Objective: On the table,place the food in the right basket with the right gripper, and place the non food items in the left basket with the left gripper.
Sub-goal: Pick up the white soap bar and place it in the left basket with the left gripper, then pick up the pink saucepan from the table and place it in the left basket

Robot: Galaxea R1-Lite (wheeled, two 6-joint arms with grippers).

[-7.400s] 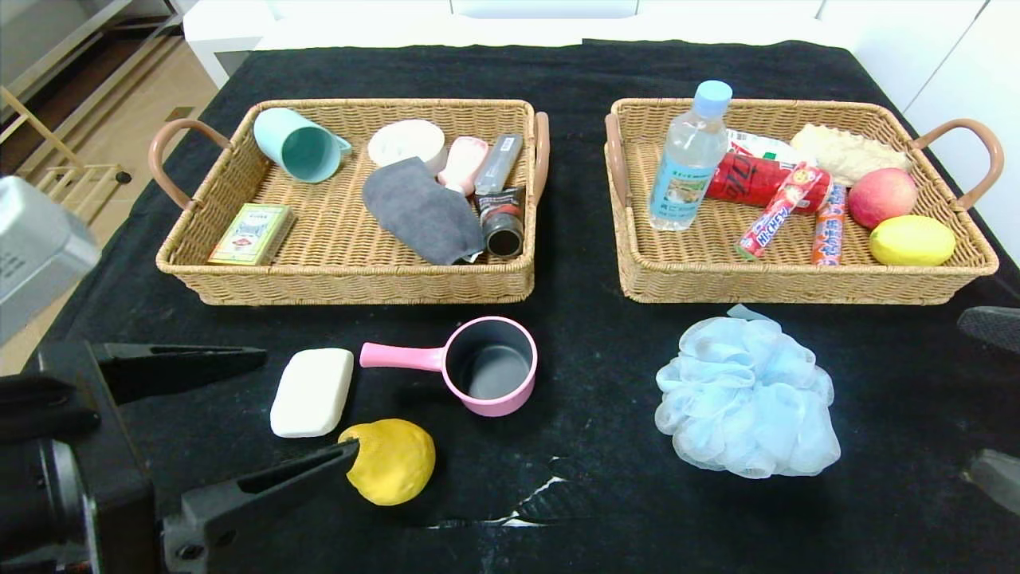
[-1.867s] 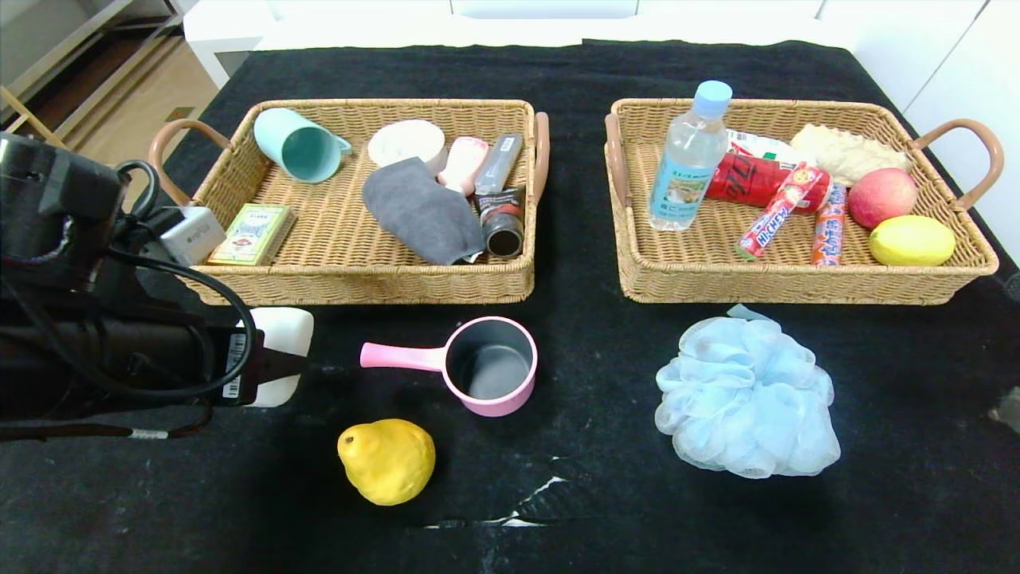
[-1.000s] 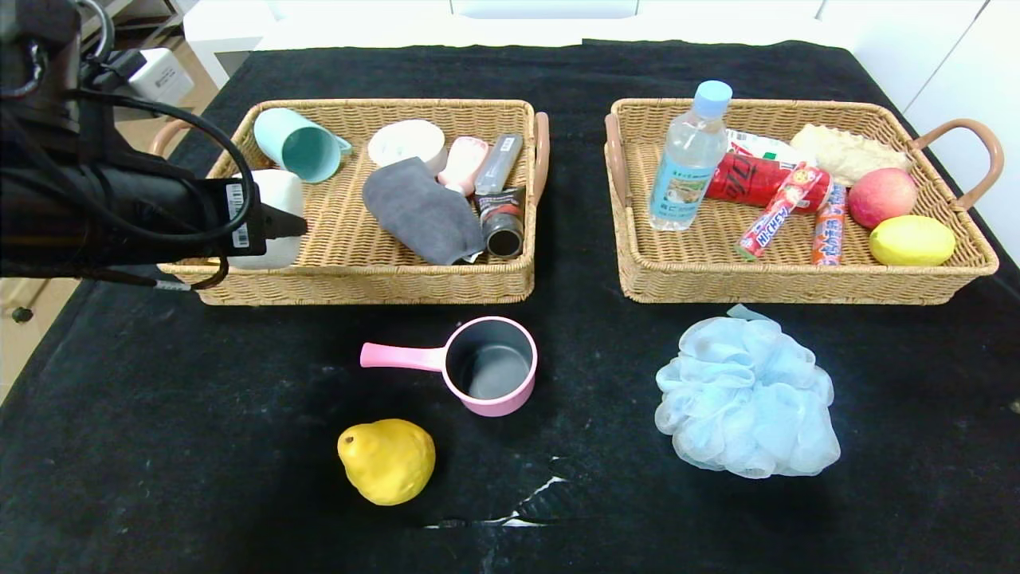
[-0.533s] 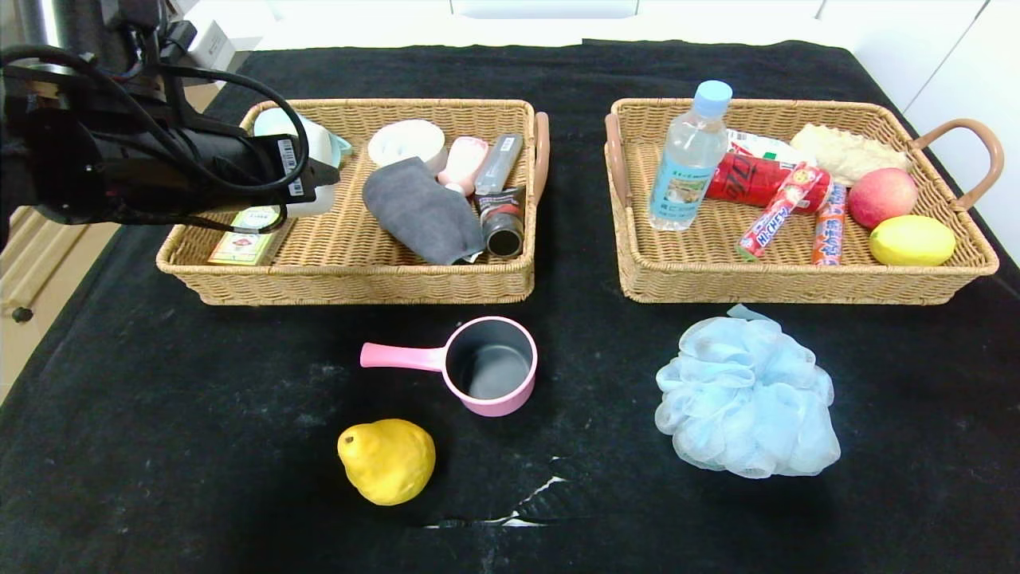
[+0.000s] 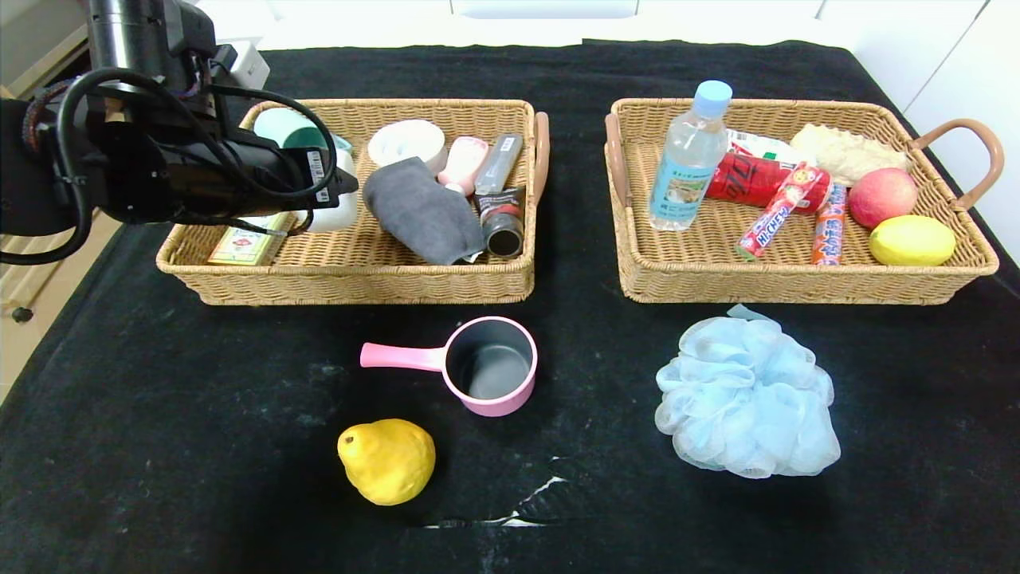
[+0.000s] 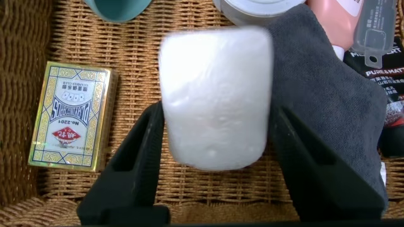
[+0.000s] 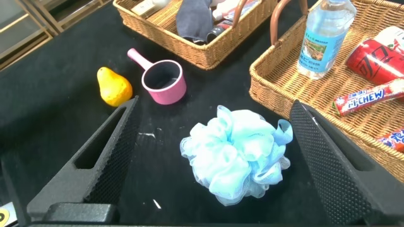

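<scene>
soap bar (image 6: pixel 216 98) carried over left basket (image 5: pixel 358 279) | wrist view: gaps beside fingers (image 6: pixel 136 161)

Grey cloth (image 5: pixel 421 209), card box (image 5: pixel 243 244), teal cup (image 5: pixel 280 127), lemon (image 5: pixel 912 240).

White soap bar (image 6: pixel 216 101), pink pot (image 5: pixel 486 365), yellow pear (image 5: pixel 388 461), pale blue puff (image 5: pixel 747 394), black cloth (image 5: pixel 159 414)

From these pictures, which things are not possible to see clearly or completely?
- Soap bar: left wrist view is blurred, so whether the left claw is touching it is unclear; in the head view the arm covers most of it.
- Teal cup: mostly behind the left arm in the head view; cut by the edge in the left wrist view.
- Card box: partly hidden by cables, head view.
- Right claw: outside the head view.
</scene>
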